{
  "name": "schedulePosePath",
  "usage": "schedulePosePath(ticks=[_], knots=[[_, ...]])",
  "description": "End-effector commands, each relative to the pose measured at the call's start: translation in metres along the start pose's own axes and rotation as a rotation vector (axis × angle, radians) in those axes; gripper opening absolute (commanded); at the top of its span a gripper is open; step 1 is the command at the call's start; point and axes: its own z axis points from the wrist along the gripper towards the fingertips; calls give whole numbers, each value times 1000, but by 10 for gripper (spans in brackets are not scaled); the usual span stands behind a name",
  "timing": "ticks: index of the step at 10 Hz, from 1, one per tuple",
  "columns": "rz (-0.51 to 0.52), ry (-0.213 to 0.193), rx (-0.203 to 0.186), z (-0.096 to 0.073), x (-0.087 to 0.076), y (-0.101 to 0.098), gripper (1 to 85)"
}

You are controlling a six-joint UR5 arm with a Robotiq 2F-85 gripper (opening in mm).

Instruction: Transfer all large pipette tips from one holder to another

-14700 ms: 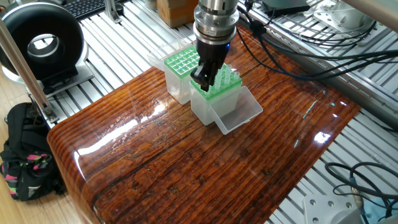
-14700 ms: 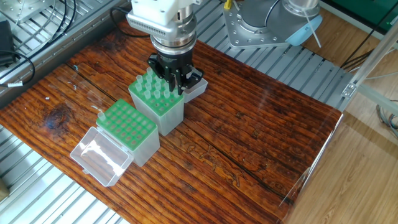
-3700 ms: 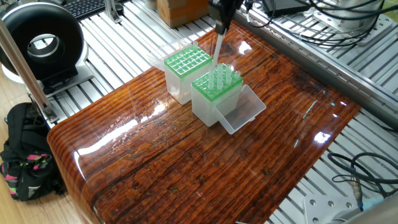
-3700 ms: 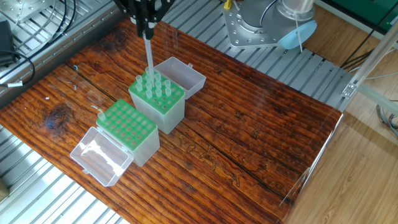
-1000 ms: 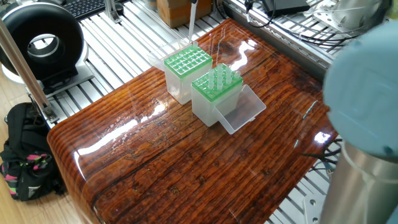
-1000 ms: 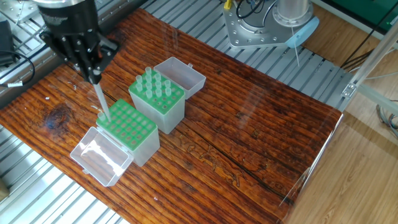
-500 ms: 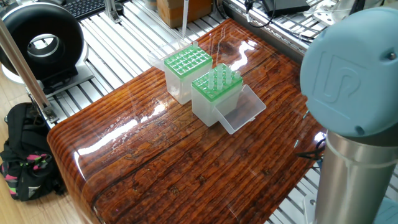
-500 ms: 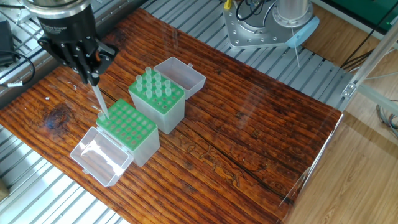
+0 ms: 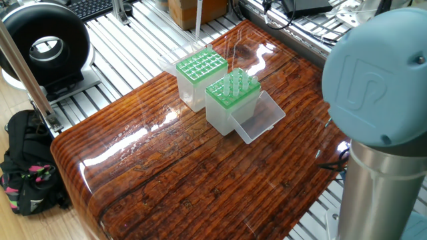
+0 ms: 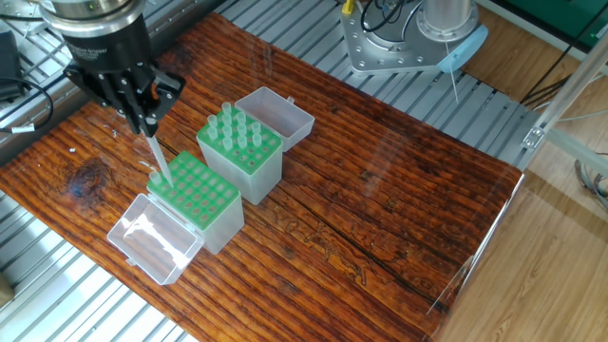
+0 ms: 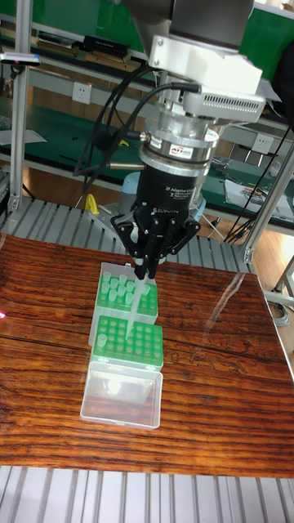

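Holders first: two clear boxes with green grid tops sit touching on the glossy wooden counter [image 10: 380, 190]. The far holder [image 10: 241, 149] carries the large pipette tips [image 10: 237, 129], whitish cones standing upright in its grid, clustered and filling only part of it. Its clear lid [image 10: 278, 112] hangs open off the back. The near holder [image 10: 197, 198] shows a grid of open holes, all but one near the left front corner unfilled, and its own lid [image 10: 152, 237] lies flat on the counter in front.

In the tall fixed view the same pair lines up front to back: the tip-bearing holder [image 11: 124, 295] behind, the nearly empty one [image 11: 126, 344] ahead, lid [image 11: 121, 395] spread toward the camera.

Now the arm: it comes straight down from above, wrist vertical, black tool [image 10: 142, 122] pointing at the counter. The fingers are pinched narrow on one pipette tip [image 10: 159, 163], which hangs upright below them, point down. That tip sits over the corner of the near holder; whether its point is inside a hole or just above the grid, I cannot tell.

From the one fixed view, the held tip [image 9: 198, 23] is a pale vertical sliver above the nearly empty grid [image 9: 201, 65], with the arm's big blue joint [image 9: 377, 73] filling the right foreground.
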Motion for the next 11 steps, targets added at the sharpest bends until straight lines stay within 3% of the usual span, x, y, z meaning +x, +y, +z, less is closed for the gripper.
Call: schedulePosePath(ticks=[1, 11], knots=[[-12, -2, 4, 4, -4, -1, 23], [-19, 5, 4, 8, -4, -3, 30]])
